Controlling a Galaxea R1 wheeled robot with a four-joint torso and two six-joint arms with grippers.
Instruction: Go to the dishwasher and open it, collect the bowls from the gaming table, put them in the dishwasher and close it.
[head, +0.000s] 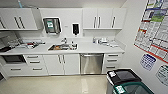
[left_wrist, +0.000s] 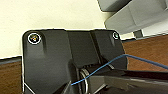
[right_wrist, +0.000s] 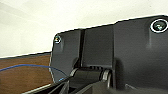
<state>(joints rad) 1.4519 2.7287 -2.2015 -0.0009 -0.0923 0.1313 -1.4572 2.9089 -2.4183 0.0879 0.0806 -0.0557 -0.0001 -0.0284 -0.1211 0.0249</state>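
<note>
From the head camera I looked down on a kitchenette. The dishwasher (head: 91, 63) sat under the white countertop (head: 100, 48), its steel-grey door closed and upright, the long bar handle (head: 91, 55) running across the top of the front. White double cabinet doors (head: 61, 64) stood just to its left and a stack of white drawers (head: 111, 62) just to its right. Above and to the left, the sink (head: 63, 47) was set into the counter, with small items scattered along the worktop on both sides. Wall cabinets (head: 103, 18) hung above, and posters (head: 154, 27) covered the right-hand wall. A dark-lidded bin (head: 122, 76) stood near the lower right, on the pale floor (head: 55, 85). In both wrist cameras I saw the robot's own dark plate, a blue cable (left_wrist: 105, 65) and brown wood flooring (right_wrist: 22, 75); I could not tell how either gripper's fingers stood.
</note>
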